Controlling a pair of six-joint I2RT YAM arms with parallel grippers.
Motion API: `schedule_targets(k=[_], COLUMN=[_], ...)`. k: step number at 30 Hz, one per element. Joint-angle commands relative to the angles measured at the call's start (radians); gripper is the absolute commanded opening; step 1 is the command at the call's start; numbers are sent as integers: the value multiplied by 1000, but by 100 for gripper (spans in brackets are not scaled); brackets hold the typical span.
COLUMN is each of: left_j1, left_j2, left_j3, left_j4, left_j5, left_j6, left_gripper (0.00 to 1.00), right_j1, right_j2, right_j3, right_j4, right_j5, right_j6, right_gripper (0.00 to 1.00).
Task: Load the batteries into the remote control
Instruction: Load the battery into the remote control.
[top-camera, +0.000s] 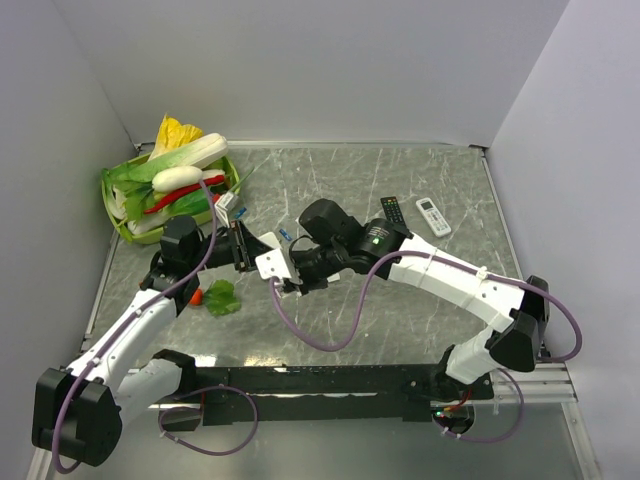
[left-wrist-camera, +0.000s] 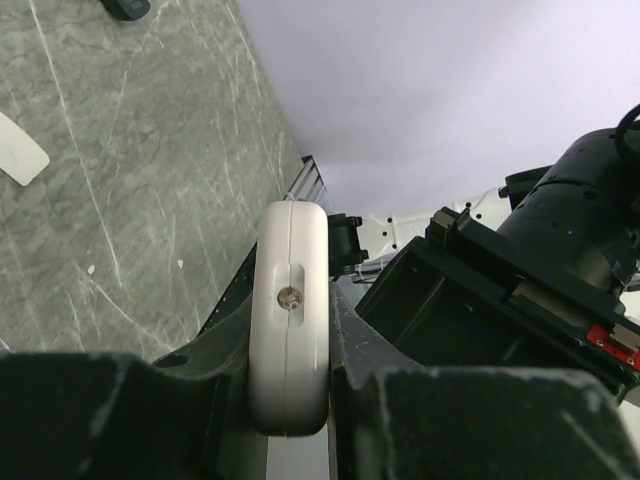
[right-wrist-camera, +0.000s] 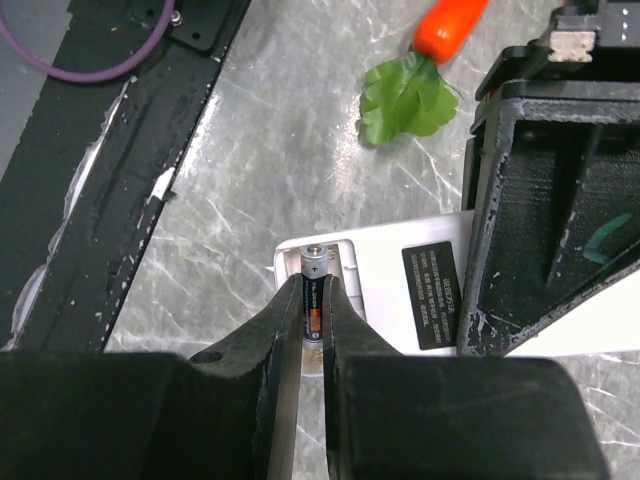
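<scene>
Right wrist view puts your right gripper (right-wrist-camera: 316, 300) nearest. Its jaws pinch a battery (right-wrist-camera: 313, 266) lengthwise, plus end pointing away from the camera, over the open bay at the end of the remote control (right-wrist-camera: 390, 275). The fingertips hide most of the cell and the bay floor, so you cannot tell whether it is seated or only resting on the rim.

That is your first risk. If you release a tilted cell, the contact spring could pop it out onto the table (right-wrist-camera: 250, 200). If you press down while it is skewed, it may wedge or lever the remote out of its hold. Polarity is another risk: the bay markings are not legible, so check them against that plus end.

Just beyond, your left gripper (left-wrist-camera: 290, 400) is clamped across the remote's edges and seems to hold it lifted off the table. The left wrist view shows its fingers on smooth, rounded plastic, so a hard push would likely twist the remote or make it slip. The left gripper's body also sits just beside your right fingers, and spreading them wide could knock it.

Farther off, the carrot (right-wrist-camera: 450, 25) lies on the table. A dropped cell that rolls there would be awkward to recover.
</scene>
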Motion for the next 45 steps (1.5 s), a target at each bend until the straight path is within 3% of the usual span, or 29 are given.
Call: schedule_targets(k=[1, 6, 13, 25, 34, 45], left_j1=[3, 3, 3, 3, 4, 4], left_j2=[-4, 2, -3, 3, 17, 14], left_j3=[60, 77, 84, 80, 89, 84], left_j4=[-5, -52, -65, -77, -84, -86], left_j5=[20, 9, 2, -3, -1, -7], left_j6=[29, 52, 48, 29, 32, 25], left_gripper=[2, 2, 2, 2, 2, 2], right_j1=[12, 32, 48, 49, 51, 49], right_j2=[28, 46, 58, 60, 77, 75], right_j3=[60, 86, 93, 100, 128, 113], right_j4=[-87, -138, -141, -172, -227, -176], right_j5=[55, 87, 83, 37, 5, 54], right_j6=[-63, -86, -85, -92, -117, -106], right_gripper=[0, 0, 13, 26, 27, 28])
